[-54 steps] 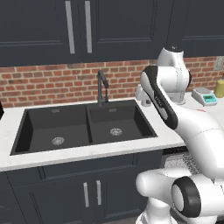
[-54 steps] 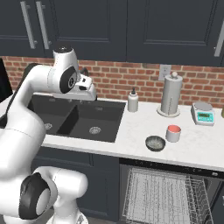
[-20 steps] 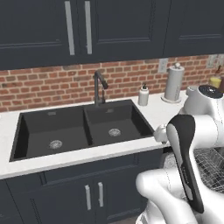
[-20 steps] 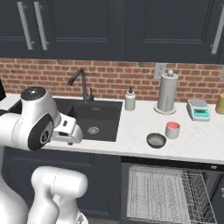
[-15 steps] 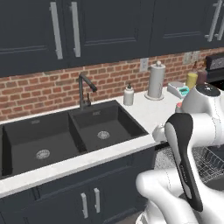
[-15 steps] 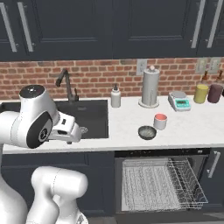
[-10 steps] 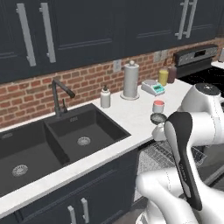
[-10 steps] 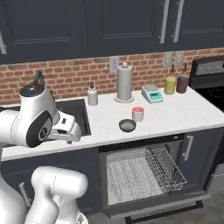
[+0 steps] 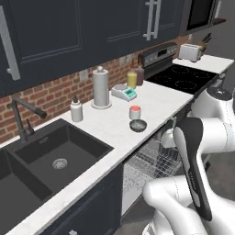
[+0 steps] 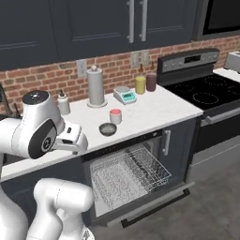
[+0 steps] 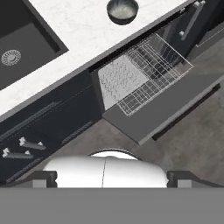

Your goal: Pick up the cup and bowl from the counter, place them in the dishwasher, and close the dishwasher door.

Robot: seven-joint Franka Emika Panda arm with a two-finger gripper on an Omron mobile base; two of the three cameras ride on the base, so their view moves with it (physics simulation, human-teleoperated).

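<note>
The robot's two-finger gripper point(image 10: 77, 140) hangs in front of the long white speckled stone counter point(image 10: 154, 110), just left of the dishwasher point(image 10: 133, 180) opening in the right base view, level with the counter's front edge. Its jaws stand fully apart and hold nothing; nothing lies between them, and they touch neither the counter nor the dishes.

The small dark grey shallow bowl point(image 10: 108, 129) sits on the counter close to the front edge, directly above the dishwasher. The short cylindrical cup with pale sides and a salmon-red top point(image 10: 115, 116) stands upright just behind the bowl, a little to its right in the right base view, near it though whether they touch is hard to tell. In the left base view the bowl point(image 9: 137, 125) and cup point(image 9: 135, 112) show the same pairing, and in the hand view the bowl point(image 11: 122, 9) appears at the top, beside the counter edge.

Below the bowl the dishwasher is open: its flat dark grey door point(image 10: 154, 199) lies folded down, and the silver wire rack point(image 10: 129, 176) is pulled out over it with nothing in it. The hand view shows the rack point(image 11: 142, 72) and door point(image 11: 170, 109) from above.

Behind the bowl, toward the brick wall, stand a tall paper towel roll point(image 10: 96, 86), a teal-faced kitchen scale point(image 10: 124, 95) and a yellow jar point(image 10: 140, 85). Left of the bowl is the black sink point(image 9: 50, 158).
</note>
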